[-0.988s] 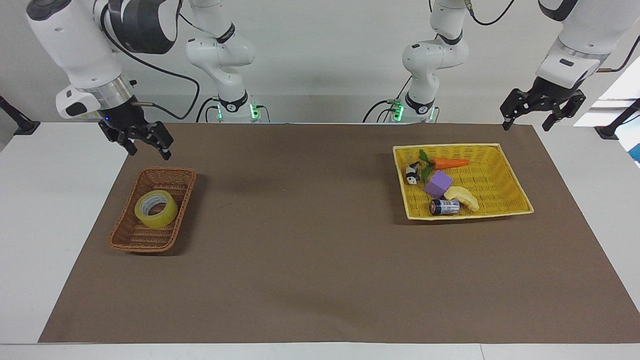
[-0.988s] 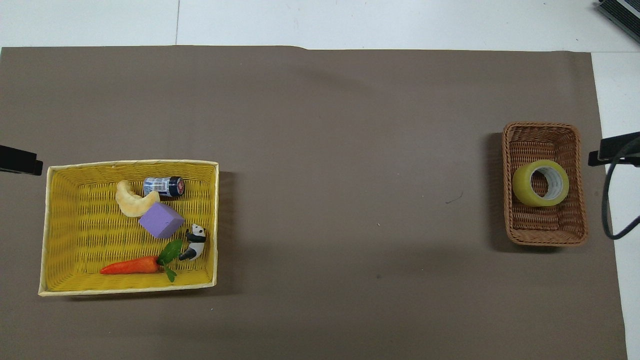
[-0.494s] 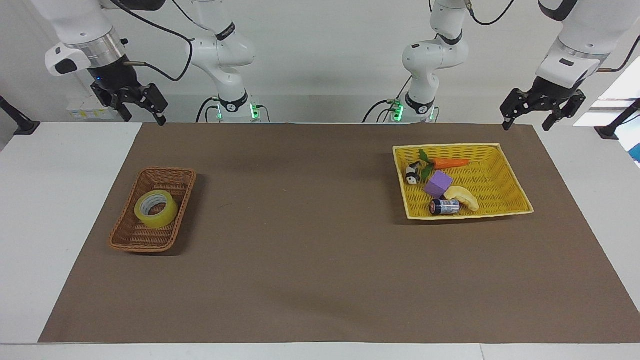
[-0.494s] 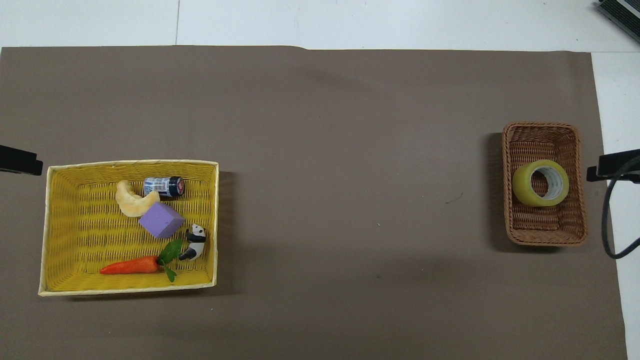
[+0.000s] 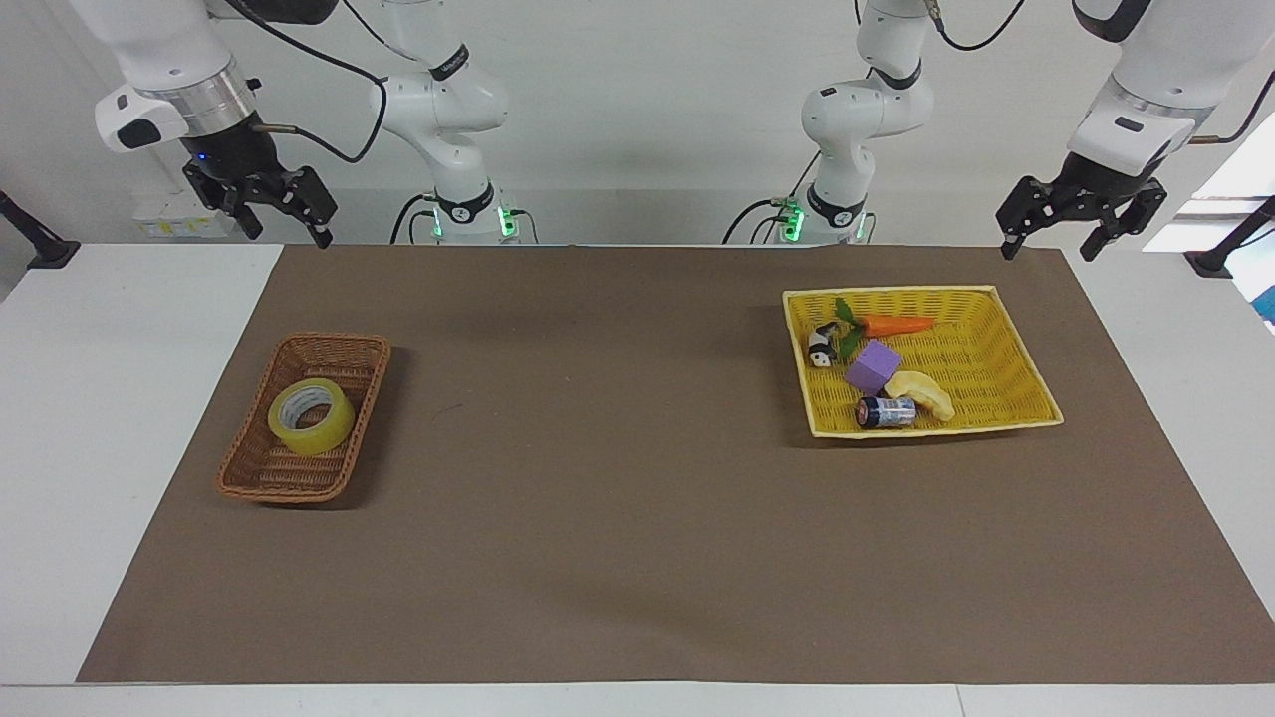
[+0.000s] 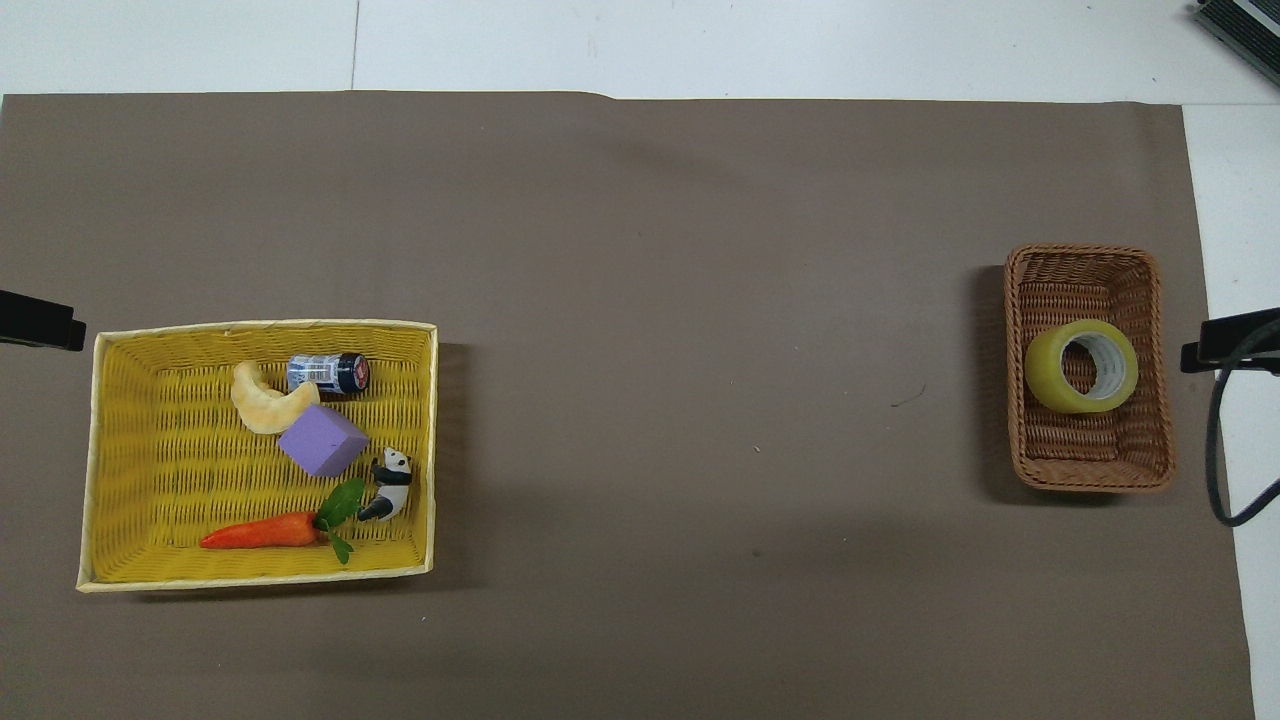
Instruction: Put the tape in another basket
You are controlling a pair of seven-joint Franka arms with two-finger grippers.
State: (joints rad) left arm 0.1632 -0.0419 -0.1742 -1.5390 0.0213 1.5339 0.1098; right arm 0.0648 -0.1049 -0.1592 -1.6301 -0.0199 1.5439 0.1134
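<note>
Covering most of the white table is a brown mat, with a pale wall at the robots' end. On the mat, toward the right arm's end, sits the basket, and the tape lies inside it, core facing up and tilted, about midway along its length. Toward the left arm's end sits a yellow tray holding a carrot, a purple block, a panda figure, a banana toy and a small can. The right gripper hangs with fingers spread wide and empty high above the basket's end of the mat. Compared with a second ago it has shifted slightly toward the robots' end at the same height; over the last half second it has barely shifted. The left gripper waits, also spread wide and empty, high above the tray's end of the mat, unchanged. Tape and tray contents have not moved. Between basket and tray lies a wide stretch of bare mat, and the mat strip farthest from the robots is also open.
</note>
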